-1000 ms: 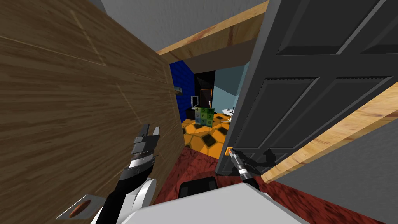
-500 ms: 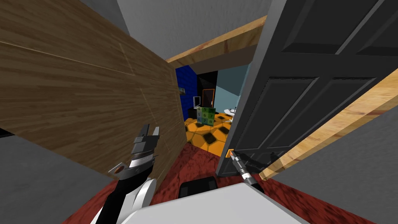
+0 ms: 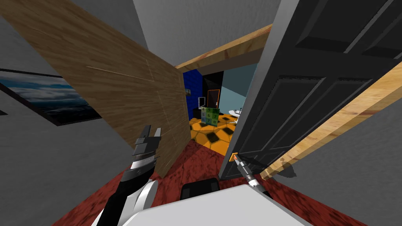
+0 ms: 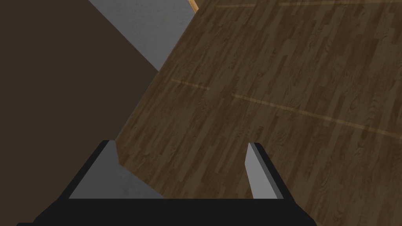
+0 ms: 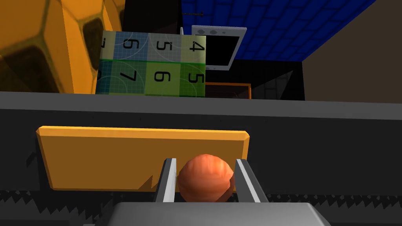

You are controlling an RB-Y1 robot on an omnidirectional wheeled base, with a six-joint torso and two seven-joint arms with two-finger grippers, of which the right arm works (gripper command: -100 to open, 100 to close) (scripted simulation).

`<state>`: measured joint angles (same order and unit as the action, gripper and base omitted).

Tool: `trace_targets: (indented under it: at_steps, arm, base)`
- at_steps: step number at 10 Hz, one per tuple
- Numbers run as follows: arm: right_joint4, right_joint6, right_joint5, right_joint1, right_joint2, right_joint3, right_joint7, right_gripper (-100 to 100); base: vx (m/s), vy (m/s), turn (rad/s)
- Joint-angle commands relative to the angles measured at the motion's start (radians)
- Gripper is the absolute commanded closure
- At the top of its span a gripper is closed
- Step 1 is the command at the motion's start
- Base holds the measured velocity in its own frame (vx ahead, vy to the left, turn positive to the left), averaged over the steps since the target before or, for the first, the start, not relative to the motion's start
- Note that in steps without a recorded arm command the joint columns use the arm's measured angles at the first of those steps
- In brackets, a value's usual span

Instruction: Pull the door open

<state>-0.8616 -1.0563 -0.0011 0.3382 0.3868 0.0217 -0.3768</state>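
My right claw (image 5: 204, 161) clenches the round orange-red knob (image 5: 205, 179), dead ahead on a yellow plate (image 5: 110, 157) at the free edge of the dark grey door (image 3: 314, 98), which stands ajar. The door leaf stretches away to this claw's right (so the pull, I judge, must arc back toward me). My left claw (image 3: 152, 133), fingers spread and empty, faces a wood-grain panel (image 3: 129, 90). A red floor (image 3: 196, 164) lies below.

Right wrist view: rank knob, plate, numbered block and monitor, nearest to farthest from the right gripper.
1. knob, held by the right gripper.
2. plate, on the door behind it.
3. numbered block, beyond the door.
4. monitor, behind the block.
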Motion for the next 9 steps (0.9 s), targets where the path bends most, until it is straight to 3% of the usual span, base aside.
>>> trace_targets:
  at_steps: [1,2,3,7,8,9]
  arm:
    - [0.005,-0.026,0.004,0.013,0.013,0.005,-0.012,100]
    - [0.005,-0.015,0.003,0.007,0.007,0.005,-0.007,100]
    - [0.029,-0.052,0.009,0.02,0.014,0.007,-0.016,100]
    - [0.077,-0.13,0.019,0.039,0.031,0.007,-0.031,100]
    - [0.098,-0.165,0.023,0.047,0.039,0.006,-0.039,100]
    - [0.109,-0.182,0.026,0.051,0.042,0.006,-0.042,100]
  base:
    - [-0.206,-0.041,0.134]
    - [-0.087,-0.009,0.014]
    - [-0.105,-0.031,0.112]
    - [-0.146,-0.041,0.125]
    - [-0.148,-0.053,0.161]
    - [-0.136,-0.036,0.118]
